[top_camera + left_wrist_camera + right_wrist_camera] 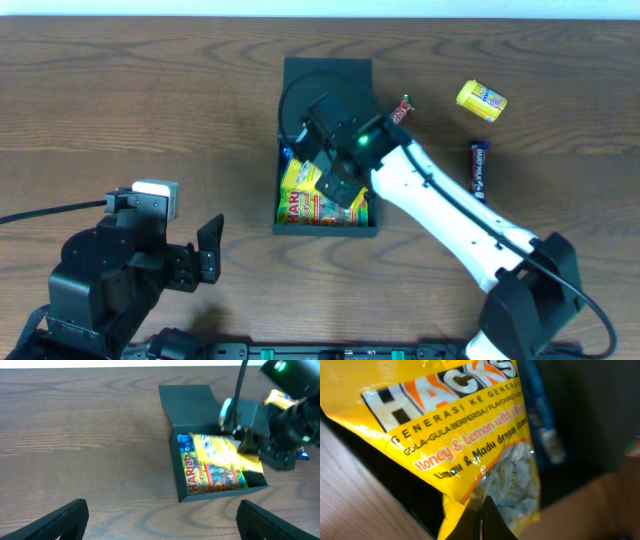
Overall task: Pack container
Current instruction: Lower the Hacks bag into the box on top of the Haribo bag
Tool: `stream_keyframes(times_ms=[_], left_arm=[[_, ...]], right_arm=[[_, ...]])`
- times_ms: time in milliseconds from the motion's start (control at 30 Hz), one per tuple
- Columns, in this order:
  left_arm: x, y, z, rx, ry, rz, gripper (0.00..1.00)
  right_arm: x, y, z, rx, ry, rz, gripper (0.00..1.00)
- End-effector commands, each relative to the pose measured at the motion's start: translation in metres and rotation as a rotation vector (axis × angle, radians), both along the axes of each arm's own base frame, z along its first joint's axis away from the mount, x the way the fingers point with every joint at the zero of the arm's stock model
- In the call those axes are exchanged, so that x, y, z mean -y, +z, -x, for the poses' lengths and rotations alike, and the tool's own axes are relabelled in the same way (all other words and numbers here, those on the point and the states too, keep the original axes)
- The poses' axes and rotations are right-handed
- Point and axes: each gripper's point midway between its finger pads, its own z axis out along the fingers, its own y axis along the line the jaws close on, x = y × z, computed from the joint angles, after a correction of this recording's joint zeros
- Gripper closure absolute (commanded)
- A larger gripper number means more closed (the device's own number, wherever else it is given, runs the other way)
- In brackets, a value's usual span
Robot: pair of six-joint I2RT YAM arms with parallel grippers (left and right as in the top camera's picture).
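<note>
The container [325, 228] is a dark box in the middle of the table, its lid [327, 72] flipped open toward the far side. A Haribo bag [320, 208] and a blue packet [185, 442] lie inside. My right gripper [481, 520] is shut on the lower edge of a yellow Hacks candy bag [445, 420], holding it over the container's open top [225, 495]. In the overhead view this bag [300, 178] partly covers the Haribo bag. My left gripper [205, 252] stands open over bare table at the lower left, well apart from the container, with nothing between its fingers [60, 520].
A small yellow tin [481, 100] and a dark chocolate bar [480, 166] lie right of the container. A red-wrapped sweet [404, 108] sits beside the lid. The white right arm [450, 215] crosses the table from the lower right.
</note>
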Motion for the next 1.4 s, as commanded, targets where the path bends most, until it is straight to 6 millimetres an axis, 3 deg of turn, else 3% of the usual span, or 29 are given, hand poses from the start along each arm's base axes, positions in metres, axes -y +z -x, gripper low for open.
stream_keyframes(times_ms=[0,167,300,333,400,433,533,667,700,733,767,800,833,933,1233,1367], left_arm=[[-0.003,0.011,0.002,0.034,0.002,-0.006,0.05],[-0.003,0.011,0.002,0.035,0.002,-0.006,0.05],[-0.003,0.012,0.001,0.036,0.002,-0.005,0.05],[-0.003,0.012,0.001,0.037,0.002,-0.004,0.05],[-0.002,0.012,0.001,0.040,0.002,-0.003,0.05],[-0.002,0.012,0.001,0.040,0.002,-0.003,0.05],[-0.002,0.013,0.001,0.040,0.002,-0.003,0.04],[-0.002,0.013,0.000,0.044,0.002,-0.002,0.04],[-0.002,0.013,0.000,0.044,0.002,-0.002,0.05],[-0.002,0.013,0.000,0.045,0.002,-0.002,0.05],[-0.002,0.013,0.000,0.045,0.002,-0.002,0.05],[-0.002,0.013,0.000,0.045,0.002,-0.002,0.05],[-0.002,0.013,0.000,0.045,0.002,-0.002,0.05],[-0.002,0.013,0.000,0.045,0.002,-0.002,0.05],[-0.002,0.012,0.001,0.038,0.002,-0.004,0.05],[-0.003,0.012,0.001,0.037,0.002,-0.004,0.05]], right_arm=[[-0.009,-0.013,0.012,-0.025,0.014,-0.001,0.98],[0.005,-0.027,0.012,-0.002,0.004,0.069,0.99],[0.003,-0.031,0.014,-0.015,-0.005,0.054,0.98],[0.002,-0.031,0.014,-0.013,-0.009,0.051,0.89],[0.003,-0.031,0.013,-0.011,-0.026,0.051,0.33],[0.004,-0.031,0.012,-0.010,-0.033,0.052,0.13],[0.002,-0.027,0.011,-0.002,-0.044,0.041,0.01],[-0.007,-0.001,0.004,0.047,-0.070,-0.032,0.02],[-0.011,0.009,0.002,0.062,-0.067,-0.062,0.09],[-0.014,0.018,0.001,0.080,-0.064,-0.091,0.29],[-0.016,0.025,-0.001,0.100,-0.064,-0.111,0.64],[-0.017,0.030,-0.002,0.111,-0.064,-0.127,0.91],[-0.019,0.032,-0.002,0.111,-0.062,-0.142,0.98],[-0.023,0.025,0.004,0.052,-0.056,-0.182,0.99],[-0.022,-0.045,0.019,-0.106,-0.097,-0.186,0.98],[-0.015,-0.064,0.028,-0.134,-0.102,-0.160,0.98]])
